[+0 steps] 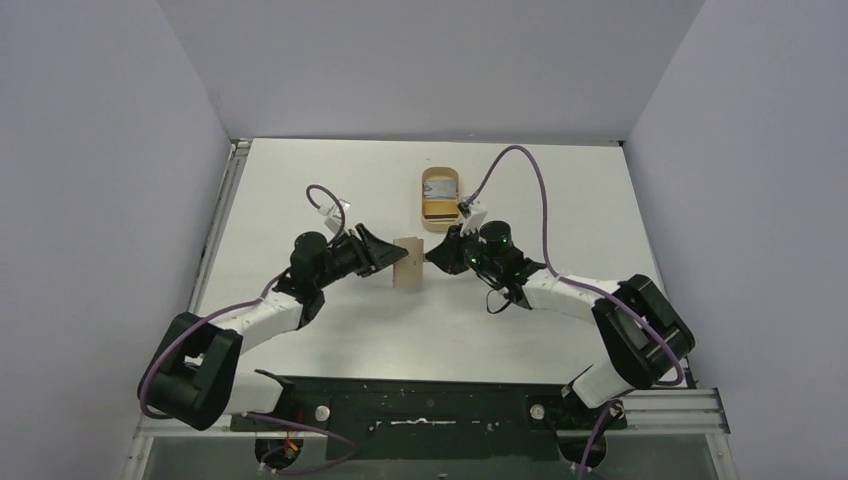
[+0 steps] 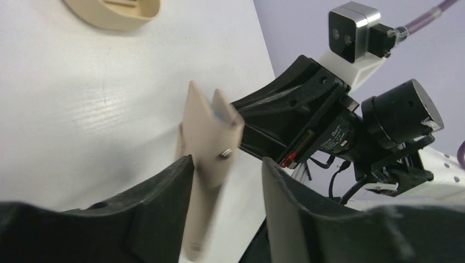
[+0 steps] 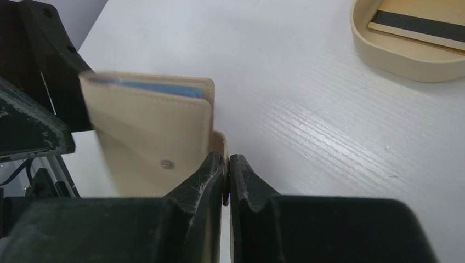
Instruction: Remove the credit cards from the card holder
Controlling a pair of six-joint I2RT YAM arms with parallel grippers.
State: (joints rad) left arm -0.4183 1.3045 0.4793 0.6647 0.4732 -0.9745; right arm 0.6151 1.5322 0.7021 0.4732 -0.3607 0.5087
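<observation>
The beige-tan card holder [image 1: 410, 263] is held up off the table between my two grippers. In the right wrist view the card holder [image 3: 148, 131] hangs partly open, with a light blue credit card [image 3: 159, 87] showing along its top edge. My right gripper [image 3: 226, 175] is shut on the holder's small strap tab. In the left wrist view the card holder [image 2: 208, 137] is blurred and stands between the spread fingers of my left gripper [image 2: 225, 186], close against the left finger [image 2: 164, 203]. My left gripper [image 1: 385, 258] is open, and my right gripper [image 1: 432, 258] faces it.
An oval tan dish [image 1: 441, 198] stands just behind the grippers. It holds a tan card with a dark stripe [image 3: 417, 24]. The dish's rim shows in the right wrist view [image 3: 406, 63] and in the left wrist view [image 2: 115, 13].
</observation>
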